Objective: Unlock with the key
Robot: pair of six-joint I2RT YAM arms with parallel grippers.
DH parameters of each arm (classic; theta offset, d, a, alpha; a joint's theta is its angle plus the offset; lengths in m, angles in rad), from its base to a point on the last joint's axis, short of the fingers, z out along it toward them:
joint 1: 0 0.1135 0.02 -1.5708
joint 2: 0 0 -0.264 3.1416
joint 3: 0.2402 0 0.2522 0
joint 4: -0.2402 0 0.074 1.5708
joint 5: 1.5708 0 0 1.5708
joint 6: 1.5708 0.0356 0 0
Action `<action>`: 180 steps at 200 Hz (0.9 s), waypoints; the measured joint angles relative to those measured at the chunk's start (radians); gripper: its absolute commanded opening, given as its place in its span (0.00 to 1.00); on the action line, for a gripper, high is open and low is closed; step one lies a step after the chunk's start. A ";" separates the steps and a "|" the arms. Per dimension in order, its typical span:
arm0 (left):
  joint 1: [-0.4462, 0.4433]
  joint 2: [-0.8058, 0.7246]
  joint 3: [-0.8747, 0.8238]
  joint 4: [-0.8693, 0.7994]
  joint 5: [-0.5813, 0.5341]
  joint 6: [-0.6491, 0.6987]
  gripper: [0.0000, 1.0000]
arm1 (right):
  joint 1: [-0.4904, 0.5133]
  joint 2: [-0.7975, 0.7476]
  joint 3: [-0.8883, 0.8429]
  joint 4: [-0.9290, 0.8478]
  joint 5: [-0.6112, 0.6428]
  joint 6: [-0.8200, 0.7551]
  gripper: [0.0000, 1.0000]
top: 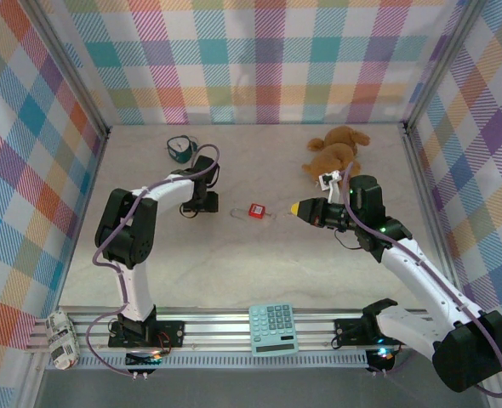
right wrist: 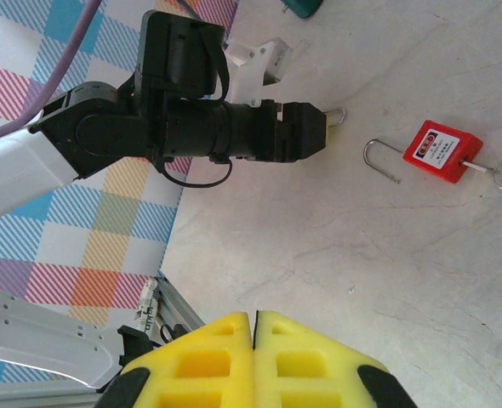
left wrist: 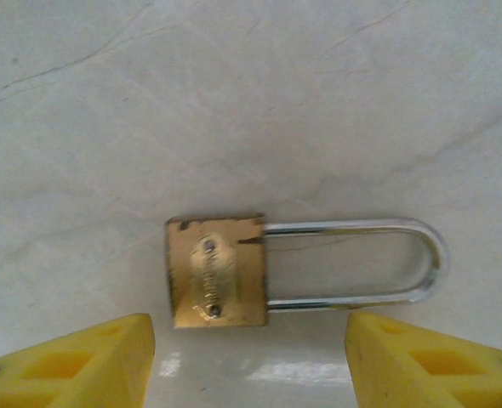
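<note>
Left end effector held apart, fingers flanking brass padlock, which is laid flat on bench, untouched. Right end effector pressed together on something small and thin; red padlock seen nearby.

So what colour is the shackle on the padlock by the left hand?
Silver shackle on a brass body; the left wrist view shows it best.

No legible text, even on red padlock label.
</note>
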 measured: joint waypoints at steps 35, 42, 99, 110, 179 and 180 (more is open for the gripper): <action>-0.001 -0.001 0.000 0.022 0.012 -0.007 0.63 | 0.000 -0.014 0.000 -0.001 0.000 0.000 0.03; -0.001 -0.002 -0.001 0.021 0.004 -0.008 0.64 | 0.000 -0.018 0.000 -0.001 0.000 0.000 0.03; -0.001 -0.036 0.053 -0.005 -0.079 -0.029 0.69 | 0.000 -0.025 0.000 -0.002 0.000 0.000 0.03; -0.002 -0.008 0.119 -0.024 -0.096 -0.029 0.69 | 0.000 -0.021 0.000 -0.002 0.000 0.000 0.03; -0.003 0.211 0.329 -0.115 -0.137 -0.029 0.69 | 0.000 -0.022 0.000 -0.010 0.001 -0.002 0.03; -0.003 0.212 0.329 -0.117 -0.137 -0.029 0.69 | 0.000 -0.022 0.000 -0.010 0.001 -0.002 0.03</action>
